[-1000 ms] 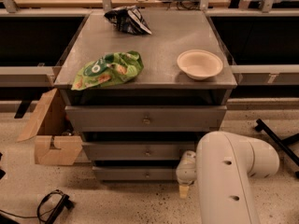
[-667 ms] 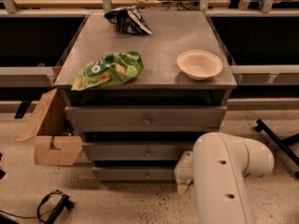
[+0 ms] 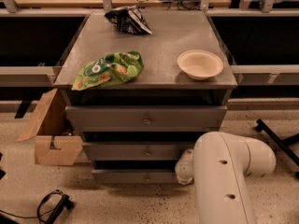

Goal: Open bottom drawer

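The bottom drawer (image 3: 135,176) is the lowest and narrowest grey front of the cabinet, with a small round knob (image 3: 147,177) at its centre. Its front sits about in line under the middle drawer (image 3: 135,151). My white arm (image 3: 229,171) comes in from the lower right. My gripper (image 3: 184,168) is at the right end of the bottom drawer's front, to the right of the knob. It is mostly hidden behind the arm's wrist.
On the cabinet top lie a green chip bag (image 3: 108,70), a dark bag (image 3: 127,20) and a cream bowl (image 3: 200,64). An open cardboard box (image 3: 50,133) stands on the floor at the left. Black cables (image 3: 52,206) lie at lower left, and a black stand leg (image 3: 275,138) at the right.
My arm's lower end has shifted slightly down. The bottom drawer has come out slightly; the other drawers and the things on top have not moved.
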Controlling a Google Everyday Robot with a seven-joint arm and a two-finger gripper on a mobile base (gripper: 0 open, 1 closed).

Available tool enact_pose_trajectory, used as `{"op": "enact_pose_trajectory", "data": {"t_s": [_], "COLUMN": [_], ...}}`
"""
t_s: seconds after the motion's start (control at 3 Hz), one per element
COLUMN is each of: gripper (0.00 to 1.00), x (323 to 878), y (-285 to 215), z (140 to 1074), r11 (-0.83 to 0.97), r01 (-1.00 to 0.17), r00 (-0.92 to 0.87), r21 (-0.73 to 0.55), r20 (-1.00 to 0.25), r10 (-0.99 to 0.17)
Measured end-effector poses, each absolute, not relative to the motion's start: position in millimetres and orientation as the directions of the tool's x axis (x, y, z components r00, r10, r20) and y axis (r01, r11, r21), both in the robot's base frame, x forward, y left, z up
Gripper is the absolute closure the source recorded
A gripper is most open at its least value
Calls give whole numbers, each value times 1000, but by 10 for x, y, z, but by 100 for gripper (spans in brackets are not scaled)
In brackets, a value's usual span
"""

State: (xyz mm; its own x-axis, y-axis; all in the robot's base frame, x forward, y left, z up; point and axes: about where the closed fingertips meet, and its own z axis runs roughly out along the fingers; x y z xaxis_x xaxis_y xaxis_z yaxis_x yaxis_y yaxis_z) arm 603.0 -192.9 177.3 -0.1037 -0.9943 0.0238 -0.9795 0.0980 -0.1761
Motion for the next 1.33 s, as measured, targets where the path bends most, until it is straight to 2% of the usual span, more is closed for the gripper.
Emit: {"op": "enact_pose_trajectory", "data": {"t_s": [0.33,1.33], "gripper": [100,100], "x": [6052,6160], "y": [-1929,-1926], "z": [1812,1885], "r11": [98,95], "r01": [-979,-979], "r00": [-104,-100], "r21": [-176,-178], "r20": [24,21], "r10": [-994,-995]}}
